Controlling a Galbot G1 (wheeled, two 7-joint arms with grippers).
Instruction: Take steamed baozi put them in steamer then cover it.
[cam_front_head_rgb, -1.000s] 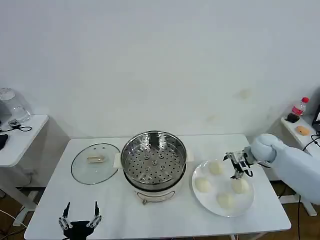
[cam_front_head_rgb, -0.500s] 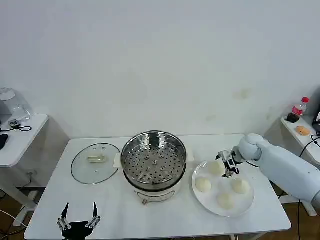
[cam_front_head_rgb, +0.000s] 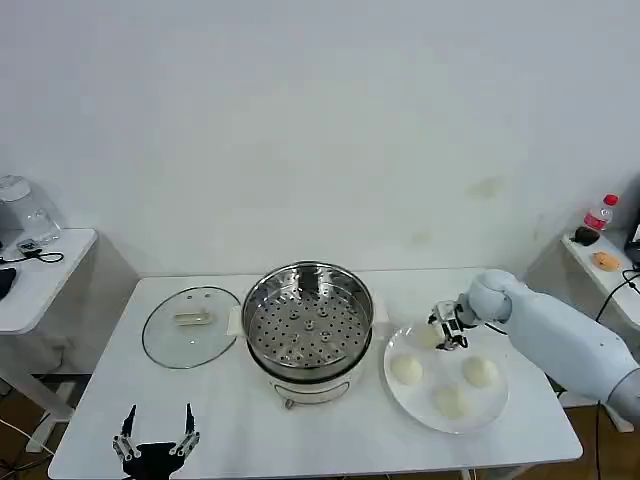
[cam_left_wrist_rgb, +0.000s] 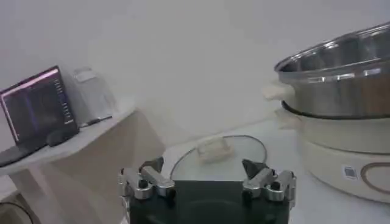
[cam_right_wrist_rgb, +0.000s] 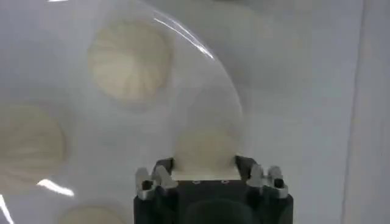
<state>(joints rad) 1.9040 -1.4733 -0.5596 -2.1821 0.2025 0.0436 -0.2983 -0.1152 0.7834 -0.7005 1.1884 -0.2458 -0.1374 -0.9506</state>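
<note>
Several cream-white steamed baozi lie on a white plate at the table's right: one at the left, one at the right, one in front. My right gripper is down over the rear baozi, open, with a finger on either side of it. The steel steamer stands mid-table, its perforated tray bare. The glass cover lies flat to its left. At the table's front-left corner my left gripper stands open, holding nothing.
A white side table with a clear jug stands at the left. A laptop sits on it. A shelf at the far right carries a red-capped bottle. Bare tabletop lies in front of the steamer.
My right gripper has moved left across the plate from the right-hand bun and come down over the rear bun. The left arm has stayed put.
</note>
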